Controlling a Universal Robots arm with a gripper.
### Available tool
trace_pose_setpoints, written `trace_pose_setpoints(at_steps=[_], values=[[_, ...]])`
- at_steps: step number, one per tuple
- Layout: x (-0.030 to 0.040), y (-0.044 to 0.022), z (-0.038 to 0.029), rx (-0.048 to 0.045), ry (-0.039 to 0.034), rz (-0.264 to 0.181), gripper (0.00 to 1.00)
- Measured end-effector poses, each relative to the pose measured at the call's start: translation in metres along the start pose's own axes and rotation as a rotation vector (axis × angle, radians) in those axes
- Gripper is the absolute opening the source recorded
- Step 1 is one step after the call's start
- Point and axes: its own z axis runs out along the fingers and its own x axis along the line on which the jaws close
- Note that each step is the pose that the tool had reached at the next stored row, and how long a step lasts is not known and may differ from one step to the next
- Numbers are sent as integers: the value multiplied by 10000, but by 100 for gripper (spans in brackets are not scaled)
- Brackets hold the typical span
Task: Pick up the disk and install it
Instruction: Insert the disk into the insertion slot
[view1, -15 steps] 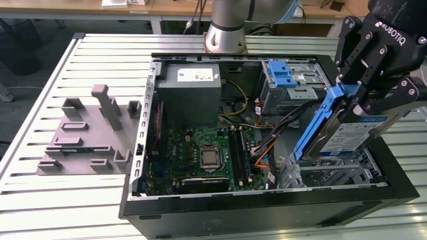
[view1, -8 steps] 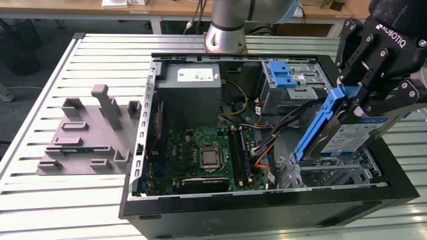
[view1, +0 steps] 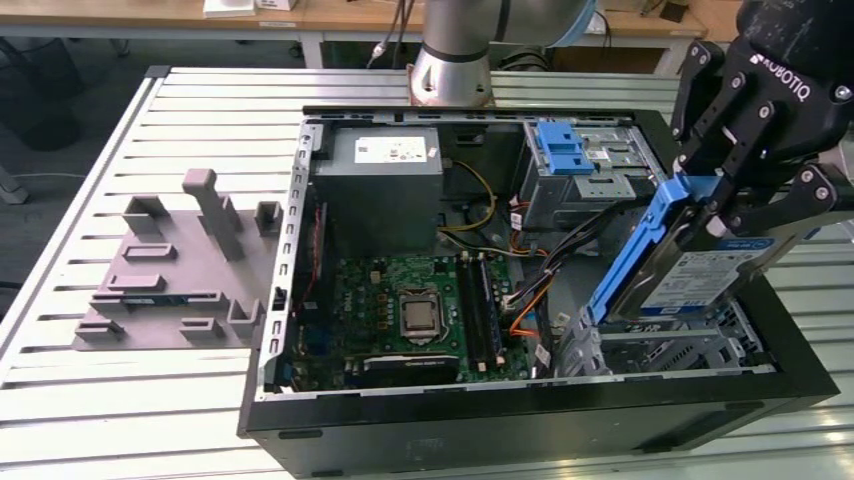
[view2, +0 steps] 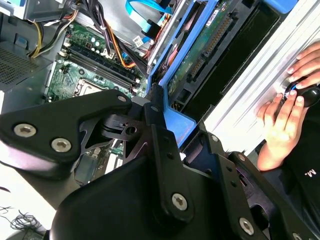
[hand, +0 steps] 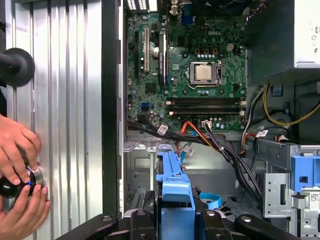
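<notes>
While the gripper (view1: 731, 205) clamps the disk (view1: 687, 275), tilted above the metal bay (view1: 667, 350) at the exterior view's right, its low corner could snag the loose cables (view1: 577, 232) just beside it and twist the disk in the grasp.

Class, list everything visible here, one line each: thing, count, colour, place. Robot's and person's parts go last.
table: one, silver, slatted, under everything.
computer case: one, black, open, on the table.
motherboard: one, green, inside the case.
power supply: one, grey, inside the case.
bracket: one, blue, atop the grey drive bay.
stand: one, grey, on the table, exterior view's left.
disk: one, silver-grey with blue rails, tilted over the case.
hands: two, on a black knob beside the case.
gripper: one, black, shut on the disk.
</notes>
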Motion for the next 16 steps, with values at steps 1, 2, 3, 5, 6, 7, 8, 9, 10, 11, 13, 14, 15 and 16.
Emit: trace_pose_setpoints(at_steps=[1,2,3,5,6,7,8,9,10,11,13,14,15,16], values=[[1,0,3,0,0,2,36],[3,0,5,0,0,4,36],[3,0,8,0,-1,5,36],[4,0,15,0,-1,6,36],[4,0,20,0,0,6,36],[4,0,26,0,-1,7,36],[4,0,31,0,0,6,36],[4,0,36,0,0,7,36],[4,0,42,0,0,6,36],[4,0,48,0,-1,7,36],[4,0,60,0,0,6,36],[4,0,66,0,0,6,36],[4,0,73,0,-1,6,36],[4,0,81,0,-1,7,36]])
